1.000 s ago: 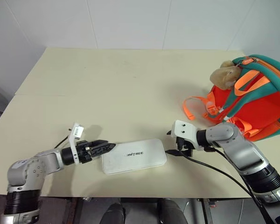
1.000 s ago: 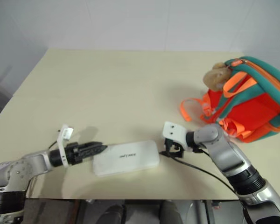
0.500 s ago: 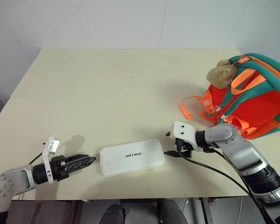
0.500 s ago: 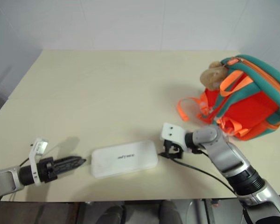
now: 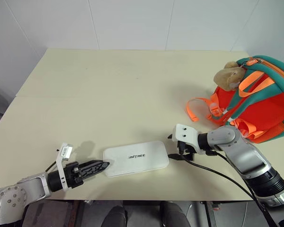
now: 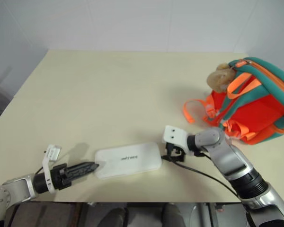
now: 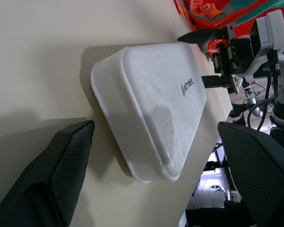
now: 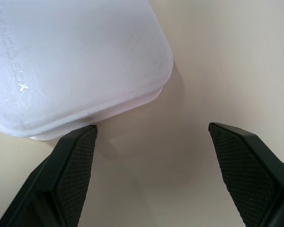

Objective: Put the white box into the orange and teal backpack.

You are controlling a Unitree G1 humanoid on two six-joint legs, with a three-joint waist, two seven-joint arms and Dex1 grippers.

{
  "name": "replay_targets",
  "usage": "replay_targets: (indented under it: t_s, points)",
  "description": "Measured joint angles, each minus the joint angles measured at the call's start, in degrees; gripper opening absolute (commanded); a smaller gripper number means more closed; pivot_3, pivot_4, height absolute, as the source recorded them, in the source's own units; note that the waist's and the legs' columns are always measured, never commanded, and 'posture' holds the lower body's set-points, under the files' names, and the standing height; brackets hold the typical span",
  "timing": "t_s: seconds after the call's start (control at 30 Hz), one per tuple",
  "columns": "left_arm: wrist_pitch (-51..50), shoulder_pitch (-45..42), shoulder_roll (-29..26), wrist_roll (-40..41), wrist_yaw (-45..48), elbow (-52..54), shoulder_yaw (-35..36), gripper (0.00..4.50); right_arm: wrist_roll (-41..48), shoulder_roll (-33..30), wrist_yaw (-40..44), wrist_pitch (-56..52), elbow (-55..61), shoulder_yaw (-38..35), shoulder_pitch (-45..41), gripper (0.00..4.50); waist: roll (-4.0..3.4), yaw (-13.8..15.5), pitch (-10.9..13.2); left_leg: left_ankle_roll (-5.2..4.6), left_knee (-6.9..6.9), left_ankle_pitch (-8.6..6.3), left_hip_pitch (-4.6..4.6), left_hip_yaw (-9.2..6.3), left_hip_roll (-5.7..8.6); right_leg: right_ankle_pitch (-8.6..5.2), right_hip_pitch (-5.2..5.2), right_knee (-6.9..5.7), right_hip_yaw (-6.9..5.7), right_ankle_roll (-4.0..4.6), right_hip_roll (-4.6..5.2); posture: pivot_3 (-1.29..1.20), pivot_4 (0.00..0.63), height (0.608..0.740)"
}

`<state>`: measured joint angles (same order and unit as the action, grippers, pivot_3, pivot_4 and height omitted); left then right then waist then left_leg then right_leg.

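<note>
The white box lies flat near the table's front edge, its "UNITREE" lettering facing up. My left gripper is open, and its fingertips reach the box's left short end without gripping it. The left wrist view shows that end of the box between the spread fingers. At the box's right end my right gripper is open too, with the box's corner just ahead of one finger. The orange and teal backpack stands at the right edge of the table, beyond the right arm.
A tan plush toy hangs at the backpack's top. An orange strap loop lies on the table between backpack and box. A black cable trails from the right wrist toward the table's front edge.
My left gripper has drawn back off the box's left corner toward the table's front edge, and its tips now sit at the box's edge. Box, backpack and right arm have stayed put.
</note>
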<state>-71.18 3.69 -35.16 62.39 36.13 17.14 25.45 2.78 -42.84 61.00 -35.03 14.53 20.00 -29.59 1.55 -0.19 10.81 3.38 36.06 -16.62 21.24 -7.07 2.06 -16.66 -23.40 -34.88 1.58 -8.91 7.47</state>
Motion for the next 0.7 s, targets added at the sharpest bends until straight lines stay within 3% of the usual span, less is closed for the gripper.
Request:
replay_targets:
  t_s: [0.4, 0.7]
  points:
    - [0.11, -3.95, 3.64, 2.14, -1.45, -4.08, -2.43, 4.46, -0.03, 0.02, 0.11, -0.29, 0.0, 0.0, -0.08, 4.5, 0.0, 0.11, 0.0, 0.01, 0.01, 0.01, 0.0, 0.02, 0.01, 0.01, 0.01, 0.02, 0.02, -0.02, 0.0, 0.0, 0.15, 0.74]
    - [0.88, -5.92, 3.46, 2.15, 0.05, -6.59, -4.64, 4.46, -0.04, 0.02, 0.2, -0.36, -0.01, 0.07, -0.21, 4.5, 0.0, 0.13, 0.0, 0.07, 0.01, 0.04, 0.0, 0.02, 0.02, 0.02, 0.01, 0.02, 0.02, -0.03, 0.0, 0.0, 0.15, 0.74]
